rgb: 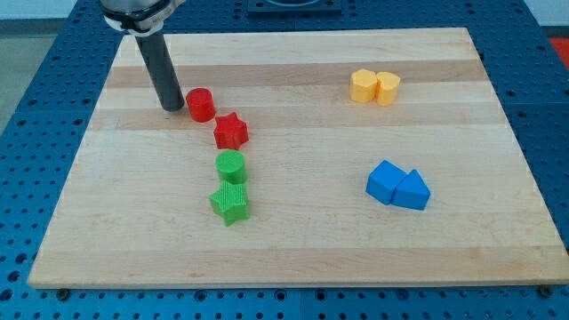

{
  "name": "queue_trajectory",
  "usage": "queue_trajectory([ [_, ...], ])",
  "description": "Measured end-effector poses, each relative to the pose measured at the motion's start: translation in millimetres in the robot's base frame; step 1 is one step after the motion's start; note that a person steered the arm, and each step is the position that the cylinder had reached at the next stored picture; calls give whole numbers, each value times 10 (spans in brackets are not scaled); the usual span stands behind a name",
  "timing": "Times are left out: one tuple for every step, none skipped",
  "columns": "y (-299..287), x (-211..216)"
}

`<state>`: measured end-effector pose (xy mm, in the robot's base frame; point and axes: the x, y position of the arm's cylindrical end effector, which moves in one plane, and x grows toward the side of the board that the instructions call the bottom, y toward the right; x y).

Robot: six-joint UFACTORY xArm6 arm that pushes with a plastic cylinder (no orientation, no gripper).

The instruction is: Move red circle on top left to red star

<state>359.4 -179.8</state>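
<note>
The red circle (200, 105) stands on the wooden board's upper left part. The red star (231, 132) lies just below and right of it, close but with a thin gap. My tip (173, 107) rests on the board directly left of the red circle, nearly touching it. The dark rod rises from there toward the view's top left.
A green circle (230, 166) and a green star (230, 204) sit below the red star. Two yellow blocks (374, 87) are at the upper right. Two blue blocks (397, 186) are at the right. The board's left edge (76, 160) lies near my tip.
</note>
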Motion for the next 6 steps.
queue_trajectory([
  [369, 2],
  [381, 2],
  [381, 2],
  [447, -148],
  [447, -155],
  [447, -245],
])
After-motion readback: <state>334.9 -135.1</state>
